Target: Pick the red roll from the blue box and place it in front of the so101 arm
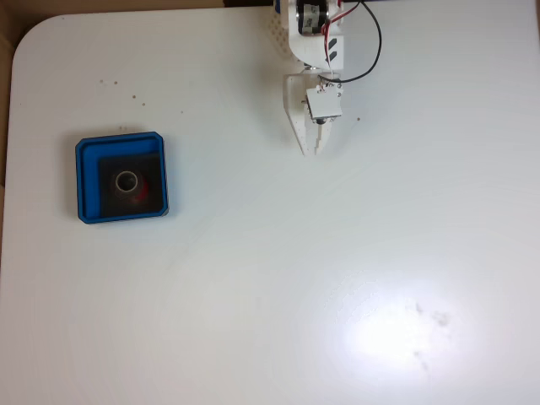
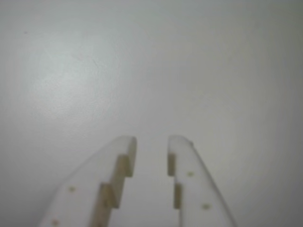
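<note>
The blue box [image 1: 121, 140] sits on the left of the white table in the fixed view, its floor dark. Inside it lies the red roll [image 1: 143, 189], with its grey core and round hole facing up. At the top edge stands the white so101 arm [image 1: 314, 34], its gripper [image 1: 310, 150] pointing down the picture, far to the right of the box. The wrist view has the gripper [image 2: 151, 142] a little open over bare table, with a narrow gap and nothing between the white fingers [image 2: 122, 163].
The white table [image 1: 337, 270] spreads wide below and to the right of the arm, with a bright glare patch at the lower right. A few small dark specks lie near the top left. The table's rounded corner and left edge run close to the box.
</note>
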You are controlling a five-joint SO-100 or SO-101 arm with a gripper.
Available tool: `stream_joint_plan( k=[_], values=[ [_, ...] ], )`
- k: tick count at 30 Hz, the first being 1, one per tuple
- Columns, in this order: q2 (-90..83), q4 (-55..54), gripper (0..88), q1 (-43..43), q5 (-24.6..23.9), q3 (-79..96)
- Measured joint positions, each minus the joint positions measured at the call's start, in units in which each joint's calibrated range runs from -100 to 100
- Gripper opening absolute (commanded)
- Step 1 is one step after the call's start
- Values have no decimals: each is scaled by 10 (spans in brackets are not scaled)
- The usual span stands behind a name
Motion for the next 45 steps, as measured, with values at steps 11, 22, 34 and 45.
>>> stream_joint_plan(
  k=[11,22,34,45],
  values=[
    [0,0,5,0,0,0],
    [0,0,5,0,0,0],
    [0,0,5,73,0,0],
    [0,0,5,442,0,0]
  ],
)
